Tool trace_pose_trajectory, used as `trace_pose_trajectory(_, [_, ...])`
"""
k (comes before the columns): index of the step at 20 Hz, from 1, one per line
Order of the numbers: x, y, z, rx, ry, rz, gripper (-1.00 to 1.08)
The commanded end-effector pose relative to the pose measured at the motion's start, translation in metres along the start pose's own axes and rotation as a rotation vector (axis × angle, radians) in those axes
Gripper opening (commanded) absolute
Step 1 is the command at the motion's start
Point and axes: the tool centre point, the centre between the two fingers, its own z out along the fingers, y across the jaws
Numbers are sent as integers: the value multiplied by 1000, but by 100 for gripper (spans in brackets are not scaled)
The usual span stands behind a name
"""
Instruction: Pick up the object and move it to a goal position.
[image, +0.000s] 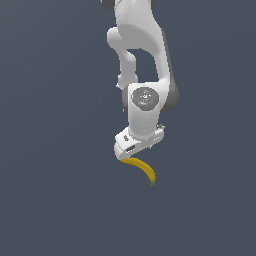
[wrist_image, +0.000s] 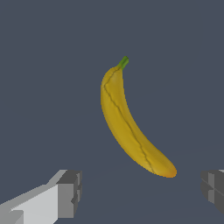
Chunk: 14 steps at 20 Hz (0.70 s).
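The object, a small curved yellow banana (wrist_image: 127, 127), has a green stem tip (wrist_image: 123, 62) and a darker orange end (wrist_image: 168, 172). It lies on the flat grey floor. In the exterior view the banana (image: 144, 169) shows just below my gripper (image: 132, 147), with its stem end sticking out toward the viewer. In the wrist view my gripper (wrist_image: 141, 191) is open, one grey fingertip (wrist_image: 70, 192) and the other fingertip (wrist_image: 213, 187) wide apart, nothing held. The orange end lies close to the gap between them; the rest of the banana reaches beyond it. No goal position mark is in view.
The plain dark grey floor (image: 50, 200) stretches all around. The white arm (image: 142, 50) rises above the gripper in the exterior view.
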Motion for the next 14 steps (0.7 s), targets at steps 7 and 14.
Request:
trace_pose_trajectory(7, [19, 5, 29, -14, 0, -239, 100])
trace_pose_trajectory(14, [28, 7, 43, -20, 1, -353, 100])
